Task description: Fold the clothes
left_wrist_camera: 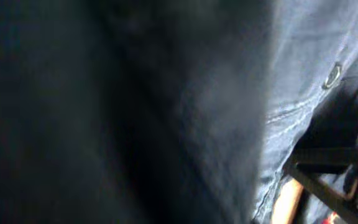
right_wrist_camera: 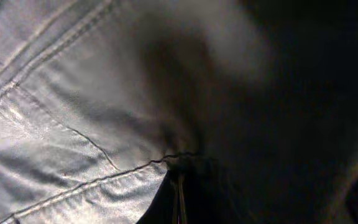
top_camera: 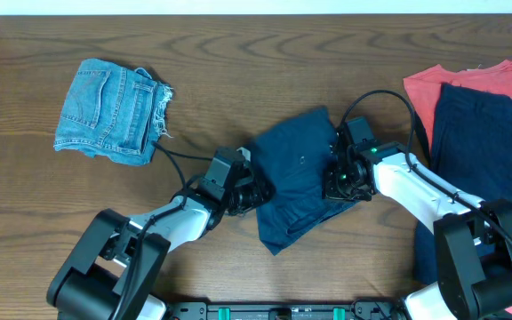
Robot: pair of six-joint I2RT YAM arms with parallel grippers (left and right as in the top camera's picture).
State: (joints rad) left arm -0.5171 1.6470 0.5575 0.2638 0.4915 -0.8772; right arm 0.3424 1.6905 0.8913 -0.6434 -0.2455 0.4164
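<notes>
The navy-blue shorts [top_camera: 296, 178] lie crumpled at the table's middle, partly folded over. My left gripper [top_camera: 254, 192] is at their left edge and my right gripper [top_camera: 339, 182] at their right edge, the right closed on the fabric, the left still closing. In the left wrist view navy cloth [left_wrist_camera: 229, 93] fills the frame, with a small pocket button [left_wrist_camera: 332, 76] at the upper right; the jaws are hidden. In the right wrist view the cloth [right_wrist_camera: 73, 124] with seams gathers to a pinched point at the bottom middle.
Light-blue frayed denim shorts [top_camera: 109, 111] lie at the back left. A coral-red shirt [top_camera: 434, 89] lies at the right edge under another large navy piece [top_camera: 487, 169]. The wooden table [top_camera: 238, 53] shows around them.
</notes>
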